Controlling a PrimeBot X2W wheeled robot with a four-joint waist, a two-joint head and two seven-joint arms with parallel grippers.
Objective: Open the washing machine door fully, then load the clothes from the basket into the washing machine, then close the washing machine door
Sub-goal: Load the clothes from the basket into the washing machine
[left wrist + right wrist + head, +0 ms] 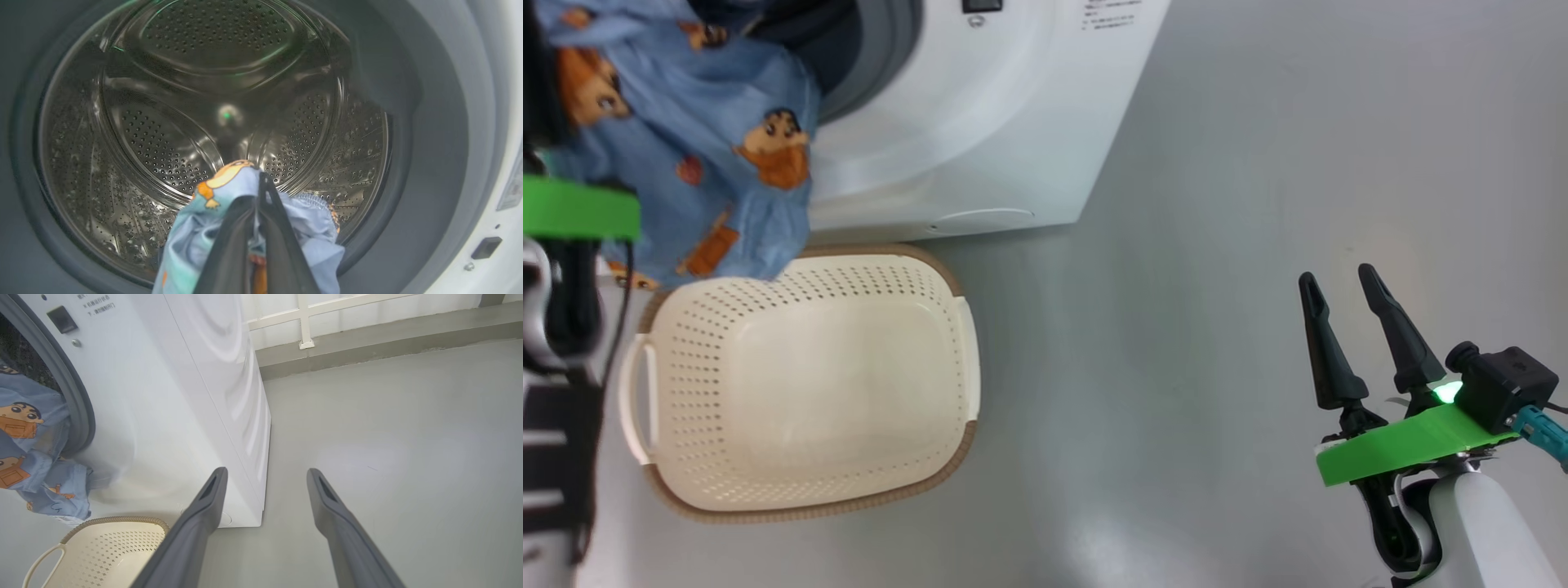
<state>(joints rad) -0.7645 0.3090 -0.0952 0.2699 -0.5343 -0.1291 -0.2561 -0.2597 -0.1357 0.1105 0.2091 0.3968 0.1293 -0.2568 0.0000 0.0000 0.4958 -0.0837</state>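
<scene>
**Blue clothes held at the washing machine's mouth**

The clothes (703, 139) are light blue cloth printed with orange-brown cartoon figures. They hang in front of the round opening of the washing machine (980, 122). Part of the bundle is lifted to the opening, and the rest trails down the machine's white front. The lowest fold comes down to the brown rim of the basket (809, 384), though it is not clear whether cloth and rim touch.

The left fingers (229, 245) are pressed together and clamped on a bunch of the cloth. In the left wrist view they point straight into the machine, with the pinched cloth rising around them. Beyond them is the steel drum (163, 134) with its rows of small holes, ringed by the grey gasket (429, 143).

The basket is cream-white and perforated, and its bare bottom shows. It stands on the floor (1258, 204) close against the foot of the machine, below the opening and beside the round flap (984, 219) low on the machine's front.

The right fingers (1327, 351) stand apart and hold nothing — they hang over bare floor, well off to the machine's right, past its front corner. In the right wrist view they point along the machine's right side panel toward a white railing (304, 318) beyond it.
</scene>
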